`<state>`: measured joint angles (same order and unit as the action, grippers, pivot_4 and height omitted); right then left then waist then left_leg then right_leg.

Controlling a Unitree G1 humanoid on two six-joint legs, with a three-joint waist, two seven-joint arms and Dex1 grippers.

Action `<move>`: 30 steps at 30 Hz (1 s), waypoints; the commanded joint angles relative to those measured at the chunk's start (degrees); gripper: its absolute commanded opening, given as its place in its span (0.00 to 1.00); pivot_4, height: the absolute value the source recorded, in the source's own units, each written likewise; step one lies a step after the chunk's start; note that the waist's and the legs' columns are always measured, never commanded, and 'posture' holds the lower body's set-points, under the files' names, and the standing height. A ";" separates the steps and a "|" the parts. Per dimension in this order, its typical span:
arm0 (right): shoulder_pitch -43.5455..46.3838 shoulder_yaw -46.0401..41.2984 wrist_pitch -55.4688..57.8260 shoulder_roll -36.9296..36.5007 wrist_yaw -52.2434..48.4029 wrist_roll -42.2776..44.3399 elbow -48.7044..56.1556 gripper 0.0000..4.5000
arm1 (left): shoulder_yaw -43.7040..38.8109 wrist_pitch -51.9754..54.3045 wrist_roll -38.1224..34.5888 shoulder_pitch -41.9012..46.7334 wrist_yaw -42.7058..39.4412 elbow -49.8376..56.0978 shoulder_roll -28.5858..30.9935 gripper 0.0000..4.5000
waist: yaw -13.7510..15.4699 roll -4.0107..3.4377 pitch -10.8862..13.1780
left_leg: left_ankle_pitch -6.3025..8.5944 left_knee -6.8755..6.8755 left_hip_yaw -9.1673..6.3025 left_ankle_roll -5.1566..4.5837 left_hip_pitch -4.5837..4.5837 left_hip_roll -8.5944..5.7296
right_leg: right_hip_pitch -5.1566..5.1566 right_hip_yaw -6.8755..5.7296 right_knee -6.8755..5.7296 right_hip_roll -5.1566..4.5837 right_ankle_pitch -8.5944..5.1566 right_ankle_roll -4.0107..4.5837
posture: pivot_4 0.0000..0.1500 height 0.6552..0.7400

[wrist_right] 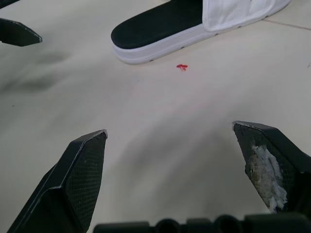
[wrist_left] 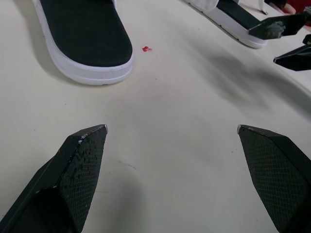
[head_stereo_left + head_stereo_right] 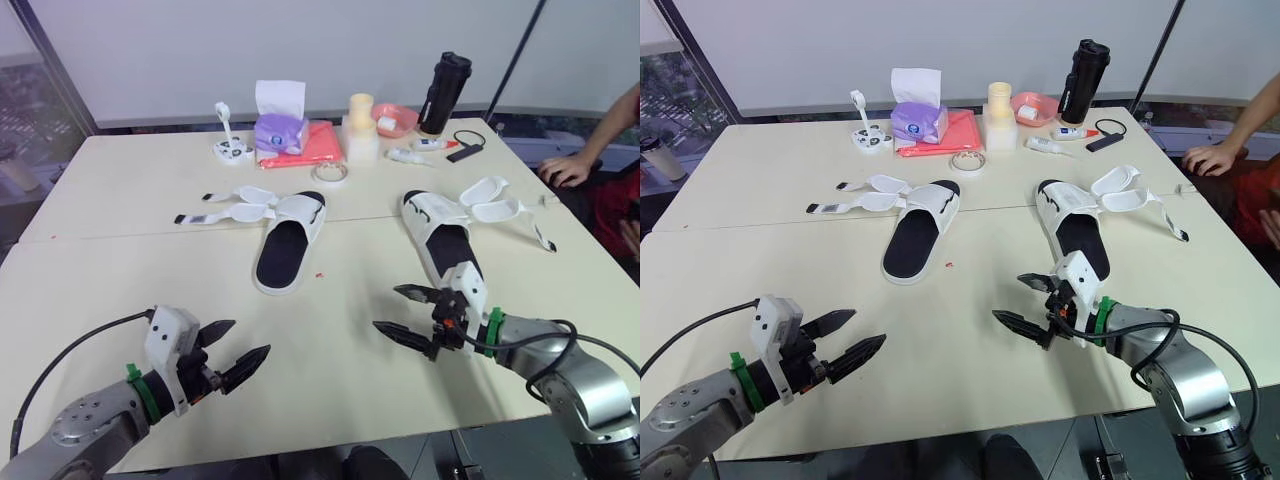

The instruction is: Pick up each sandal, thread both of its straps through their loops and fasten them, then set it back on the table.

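Left sandal (image 3: pixel 280 255), right sandal (image 3: pixel 450 245) unfastened; left gripper (image 3: pixel 250 337), right gripper (image 3: pixel 386 306) spread; tissue (image 3: pixel 278 97) in purple box (image 3: pixel 280 133)

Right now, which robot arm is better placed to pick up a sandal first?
Probably the right. The open right gripper hovers just by the heel of the nearer white sandal with a black footbed, while the open left gripper sits farther from the other white sandal.
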<state>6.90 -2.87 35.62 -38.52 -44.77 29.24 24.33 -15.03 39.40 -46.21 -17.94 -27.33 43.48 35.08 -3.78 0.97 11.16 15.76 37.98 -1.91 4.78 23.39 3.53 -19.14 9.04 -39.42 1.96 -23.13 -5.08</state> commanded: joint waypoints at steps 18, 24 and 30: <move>10.19 -2.22 -24.64 -7.41 17.50 -29.28 -18.10 1.00 | -5.38 11.80 -22.92 19.70 -13.34 -4.02 20.86 0.99 | -0.19 -0.02 0.04 | -0.01 0.01 0.03 0.01 0.02 -0.08 | -0.11 -0.01 -0.02 -0.03 0.00 0.00 | 1.00 1.00; 21.09 7.79 -40.02 -7.65 25.38 -45.77 -37.39 1.00 | -1.26 10.21 -19.81 26.84 -12.99 -8.37 18.97 0.99 | -0.43 -0.10 0.08 | -0.08 0.02 0.09 0.11 0.01 -0.12 | -0.20 0.08 -0.11 0.03 0.00 0.01 | 1.00 1.00; 35.45 16.30 -48.83 -3.17 39.13 -58.39 -61.23 1.00 | 1.89 8.25 -15.44 25.68 -10.31 -8.47 13.71 0.99 | -0.55 -0.10 0.07 | -0.17 0.07 0.08 0.27 0.01 0.02 | -0.22 0.10 -0.14 -0.09 0.00 0.01 | 1.00 1.00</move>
<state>39.65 12.11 -11.13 -42.01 -10.07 -25.59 -32.61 -13.58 49.11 -62.79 8.11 -38.23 33.97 49.17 -4.33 0.87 11.24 15.60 38.06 -1.82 5.05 23.40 3.55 -19.37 9.14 -39.57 1.86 -23.13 -5.07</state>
